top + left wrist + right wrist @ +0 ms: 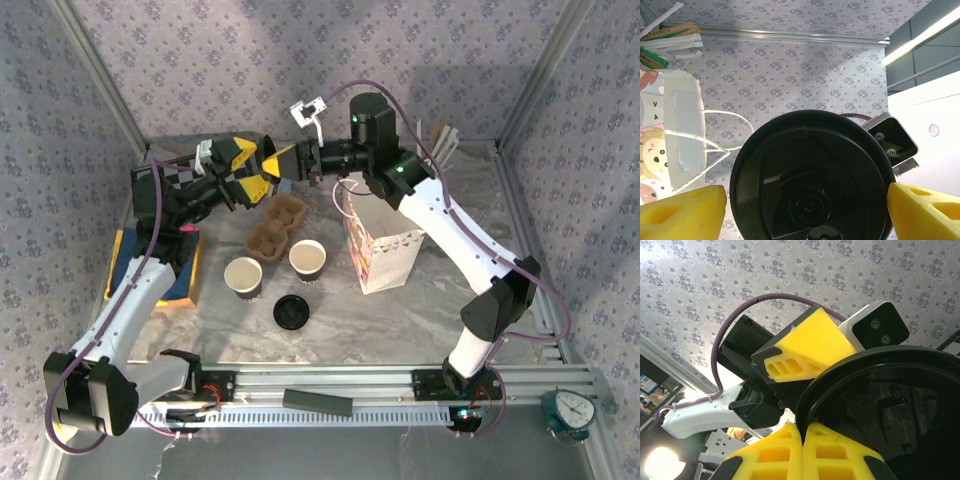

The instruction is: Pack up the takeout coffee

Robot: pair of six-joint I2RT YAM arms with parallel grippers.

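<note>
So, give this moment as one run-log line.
right gripper: shut on black lid rim | left gripper: fingers flank lid, contact unclear

Blk coffee lid (810, 180), yel fingers (682, 212)

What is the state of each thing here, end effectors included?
Held lid: in the air, pinched at its rim.
Right end effector: shut on held lid.
Left end effector: open, astride held lid.
Left cup: upright, lidless.
Right cup: upright, lidless.
Loose lid: flat on table.
Paper bag: upright, open.
Cup carrier: empty.
</note>
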